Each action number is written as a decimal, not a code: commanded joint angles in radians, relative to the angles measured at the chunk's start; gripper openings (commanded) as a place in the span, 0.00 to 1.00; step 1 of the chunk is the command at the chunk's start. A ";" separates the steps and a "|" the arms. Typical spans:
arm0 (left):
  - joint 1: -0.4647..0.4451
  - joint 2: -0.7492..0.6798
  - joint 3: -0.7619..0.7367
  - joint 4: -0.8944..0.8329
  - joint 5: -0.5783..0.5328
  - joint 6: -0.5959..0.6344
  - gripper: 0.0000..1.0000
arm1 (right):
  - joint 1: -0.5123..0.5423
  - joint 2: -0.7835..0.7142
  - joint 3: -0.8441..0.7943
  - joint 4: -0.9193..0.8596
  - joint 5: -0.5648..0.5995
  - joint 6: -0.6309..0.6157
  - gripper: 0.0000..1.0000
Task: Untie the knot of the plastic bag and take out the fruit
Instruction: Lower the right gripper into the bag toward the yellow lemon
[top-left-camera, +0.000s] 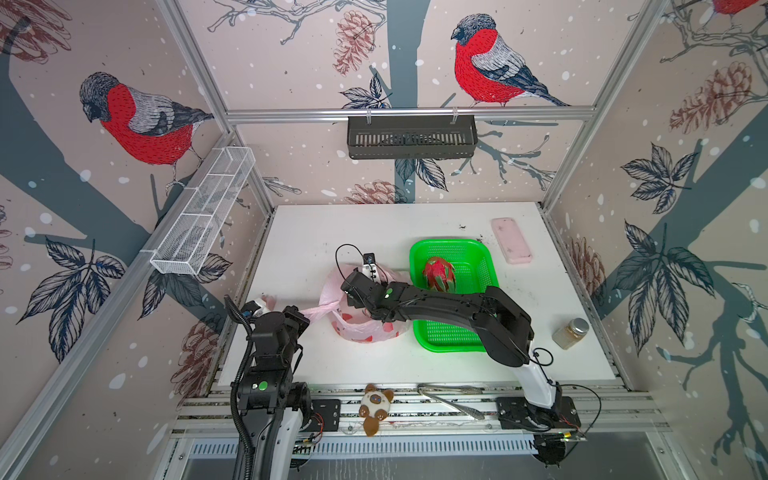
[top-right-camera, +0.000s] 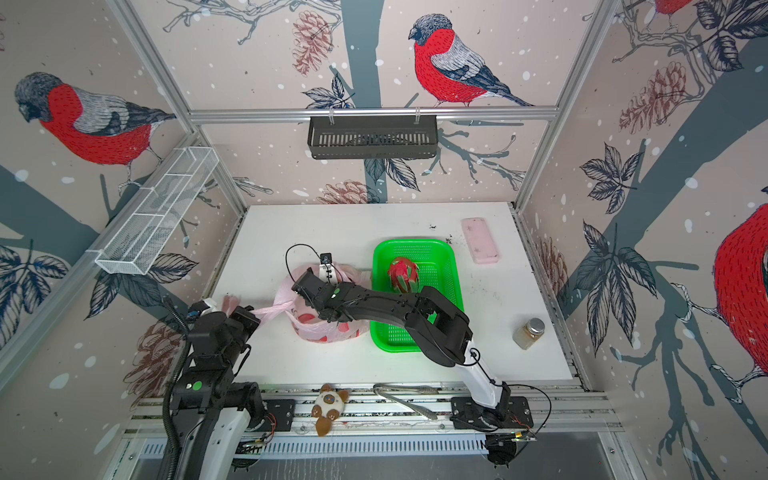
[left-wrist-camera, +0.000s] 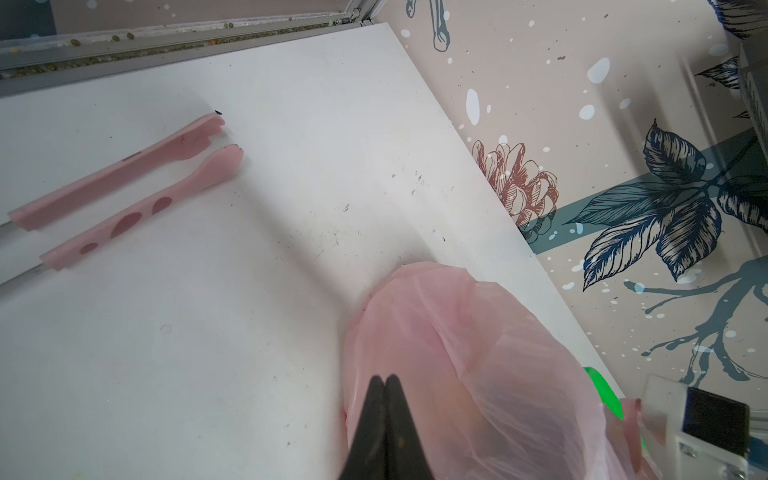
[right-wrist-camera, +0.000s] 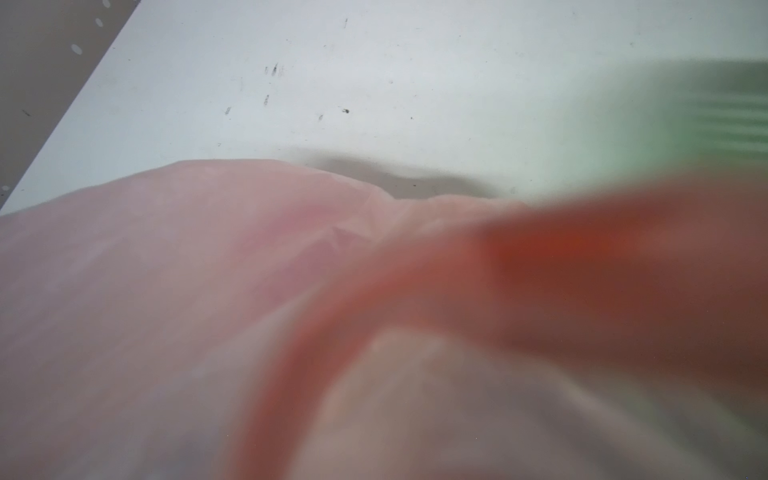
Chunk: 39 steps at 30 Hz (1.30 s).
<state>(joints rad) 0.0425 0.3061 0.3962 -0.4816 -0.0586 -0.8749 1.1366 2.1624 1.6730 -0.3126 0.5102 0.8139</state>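
The plastic bag (top-left-camera: 361, 330) stands on the white table (top-left-camera: 374, 232), left of centre and just beside the green basket (top-left-camera: 449, 242). Its mouth faces up and its red apple prints show on the near side. One handle (top-left-camera: 320, 309) is drawn out sideways in a taut, twisted strand towards the table's left edge.

The left gripper (top-left-camera: 303, 314) is clenched on the end of that strand. In the left wrist view its two black fingertips (left-wrist-camera: 376, 388) are pressed together on the pink film. The left arm rises from the front rail, folds over at the top and reaches low towards the bag.

The right arm climbs from its base at the front right. Its elbow is above the basket's near right corner, and its forearm lies across the basket to the bag. Its wrist bends down so that the right gripper (top-left-camera: 351, 296) dips into the bag's mouth. I cannot tell whether its jaws are parted or gripping, since the right wrist view gives only blurred pink film (right-wrist-camera: 166, 257) and a red-orange smear.

One dragon fruit (top-left-camera: 439, 274) lies in the basket's far half. What is in the bag cannot be made out.

A pink slab (top-left-camera: 512, 241) lies by the far right corner and a jar (top-left-camera: 571, 332) near the right edge. Pink-tipped tongs (left-wrist-camera: 124, 187) lie at the table's left. A soft toy (top-left-camera: 376, 407) and metal tongs (top-left-camera: 451, 399) rest on the front rail.
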 joint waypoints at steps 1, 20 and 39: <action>-0.004 0.007 0.000 -0.003 -0.001 0.011 0.00 | -0.013 0.014 0.005 0.006 0.020 0.030 0.95; -0.004 0.044 -0.006 0.013 -0.012 0.011 0.00 | -0.059 0.125 0.032 0.043 -0.063 0.025 0.94; -0.004 0.160 0.072 0.021 0.012 0.008 0.00 | -0.006 0.073 -0.067 -0.020 -0.115 0.108 0.93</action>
<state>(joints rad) 0.0395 0.4545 0.4500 -0.4431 -0.0528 -0.8722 1.1252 2.2154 1.6386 -0.1757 0.5304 0.8070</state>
